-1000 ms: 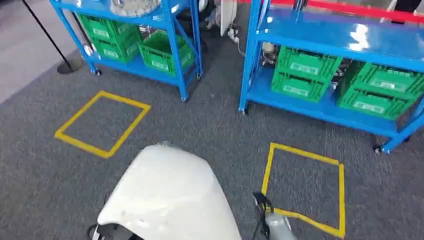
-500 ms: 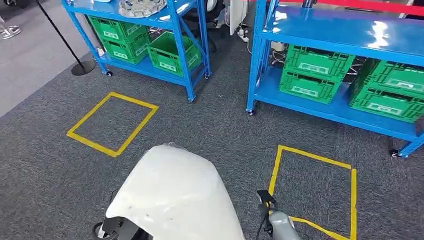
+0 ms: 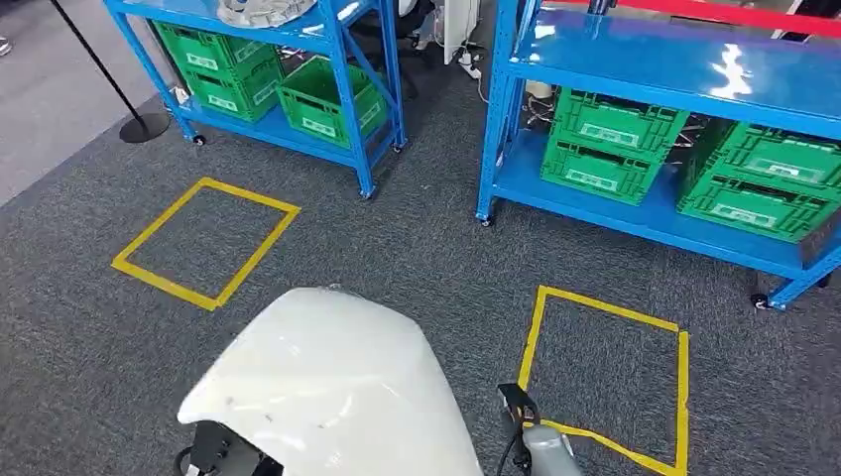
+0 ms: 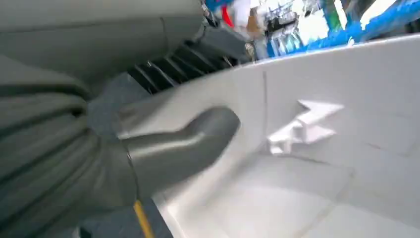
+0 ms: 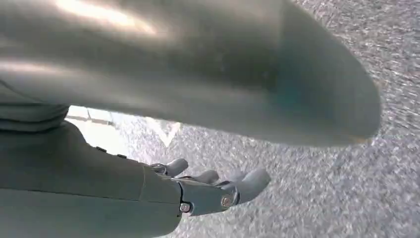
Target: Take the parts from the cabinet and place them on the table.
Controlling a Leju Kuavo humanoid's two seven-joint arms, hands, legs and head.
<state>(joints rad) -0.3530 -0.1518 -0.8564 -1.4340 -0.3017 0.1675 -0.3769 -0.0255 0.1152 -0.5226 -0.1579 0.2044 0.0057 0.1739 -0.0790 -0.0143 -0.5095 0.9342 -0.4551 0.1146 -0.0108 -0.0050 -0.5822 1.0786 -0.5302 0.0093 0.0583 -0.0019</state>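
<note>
Left hand (image 4: 124, 148) is pressing its thumb flat on the big white part (image 3: 327, 387), holding it close. Right hand (image 5: 213, 186) is hanging loose, fingers apart. It looks smooth, hard, slippery; better grabbing its edges.

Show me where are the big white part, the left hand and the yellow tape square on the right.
white part (image 3: 332, 382), head view, top surface.
left hand (image 4: 183, 144), left wrist view, thumb.
yellow tape square (image 3: 537, 332), head view, left strip.

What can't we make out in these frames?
- Left hand: left wrist view blurred, its fingers hidden behind the white part.
- Right hand: grip unclear, thumb blocks the right wrist view.
- Round tray on the left rack: cut by head view's top edge.
</note>
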